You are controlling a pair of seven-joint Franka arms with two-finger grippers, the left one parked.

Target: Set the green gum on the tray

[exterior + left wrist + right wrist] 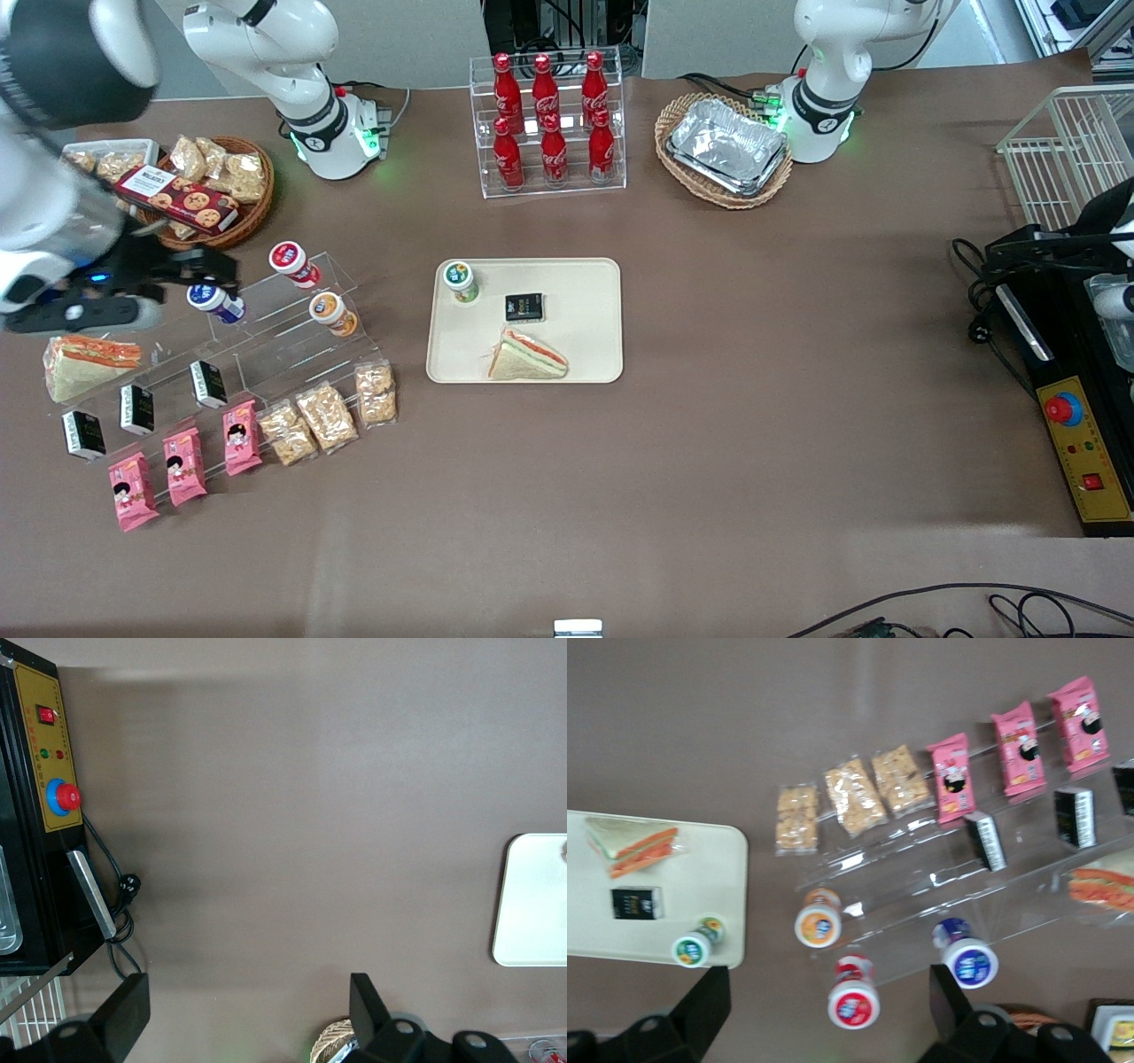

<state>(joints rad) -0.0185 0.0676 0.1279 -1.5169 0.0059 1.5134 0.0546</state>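
Pink snack packs (pixel 183 466) laid nearest front camera, before clear stepped rack (pixel 266 341). Green gum (pixel 461 282) stood upright on tray (pixel 585 354), in corner farthest from camera, beside dark packet (pixel 524 307) and sandwich (pixel 527 356). Tool (pixel 208 266) held open and empty above rack, well apart from gum, toward working arm's end of worktop (pixel 753 425).
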